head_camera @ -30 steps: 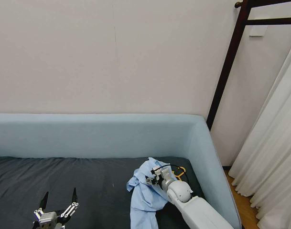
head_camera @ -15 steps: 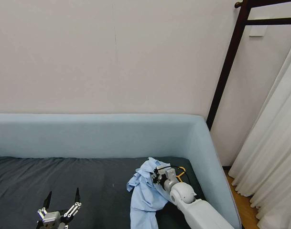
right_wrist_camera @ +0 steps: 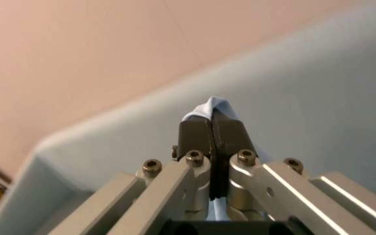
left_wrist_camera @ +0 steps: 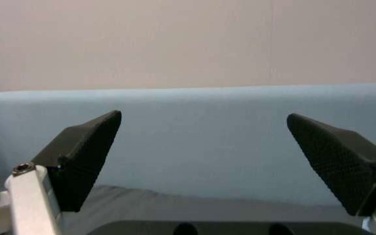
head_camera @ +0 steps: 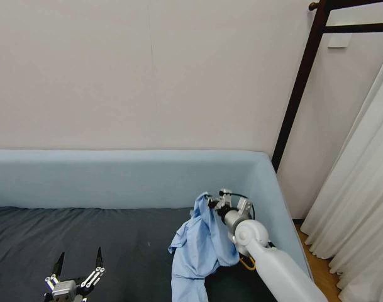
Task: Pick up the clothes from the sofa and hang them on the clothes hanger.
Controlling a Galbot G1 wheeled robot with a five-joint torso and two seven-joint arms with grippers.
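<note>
The right gripper is rising in the lower middle of the head view, its fingers pressed together on a fold of the blue shirt. Compared with a second ago, the shirt is hanging higher over the dark sofa seat; its lower end is trailing near the cushion. The pick seems to be succeeding. The clothes stand is waiting at the upper right. The left gripper is resting at the lower left, spread wide and empty.

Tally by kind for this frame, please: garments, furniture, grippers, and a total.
Garments: 1, the blue shirt.
Furniture: 2, the sofa and the clothes rack.
Grippers: 2, left gripper open, right gripper shut on the blue shirt.
Total: 5.
</note>
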